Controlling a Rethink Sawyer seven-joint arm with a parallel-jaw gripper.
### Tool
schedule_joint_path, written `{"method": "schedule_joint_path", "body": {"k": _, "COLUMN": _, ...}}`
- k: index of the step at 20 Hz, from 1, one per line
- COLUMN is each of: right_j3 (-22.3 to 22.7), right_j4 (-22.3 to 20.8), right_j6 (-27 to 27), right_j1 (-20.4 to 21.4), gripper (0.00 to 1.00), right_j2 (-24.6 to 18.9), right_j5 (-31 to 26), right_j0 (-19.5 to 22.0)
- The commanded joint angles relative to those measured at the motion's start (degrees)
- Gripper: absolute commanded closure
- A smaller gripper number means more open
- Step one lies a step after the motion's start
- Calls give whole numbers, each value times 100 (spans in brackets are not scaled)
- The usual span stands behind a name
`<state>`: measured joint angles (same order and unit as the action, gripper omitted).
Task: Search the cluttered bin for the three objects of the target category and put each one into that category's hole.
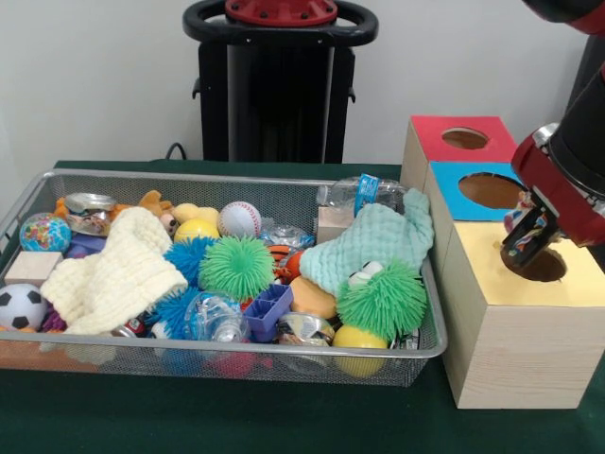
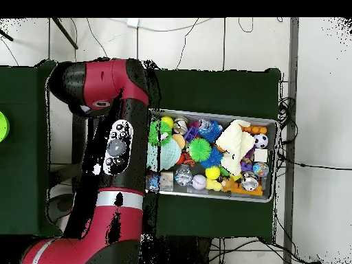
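**End effector poised at yellow hole, bin still crowded**

Front view: the end effector point(image 1: 531, 236) hangs over the yellow box's hole point(image 1: 546, 265) at three o'clock; it grips a small colourful object. The wire bin point(image 1: 227, 350) brims with balls and cloths.

Overhead view: the arm point(image 2: 120, 148) hides the boxes; progress unclear.

Wire bin point(image 1: 57, 184) heaped with toys beside three holed boxes point(image 1: 515, 322).

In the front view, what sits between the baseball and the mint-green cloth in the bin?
In the front view, a crumpled clear wrapper and a small wooden block lie between the baseball and the mint-green cloth, against the bin's far wall.
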<state>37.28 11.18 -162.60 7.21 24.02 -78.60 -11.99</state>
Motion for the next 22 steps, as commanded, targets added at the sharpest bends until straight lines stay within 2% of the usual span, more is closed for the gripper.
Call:
{"method": "schedule_joint_path", "body": {"k": 1, "right_j3": 653, "right_j4": -71, "right_j6": -748, "right_j1": -162, "gripper": 100, "right_j2": -298, "right_j5": 368, "right_j0": 99}}
{"method": "schedule_joint_path", "body": {"k": 22, "right_j3": 51, "right_j4": -15, "right_j6": -989, "right_j1": -601, "gripper": 100, "right_j2": -211, "right_j5": 86, "right_j0": 54}}
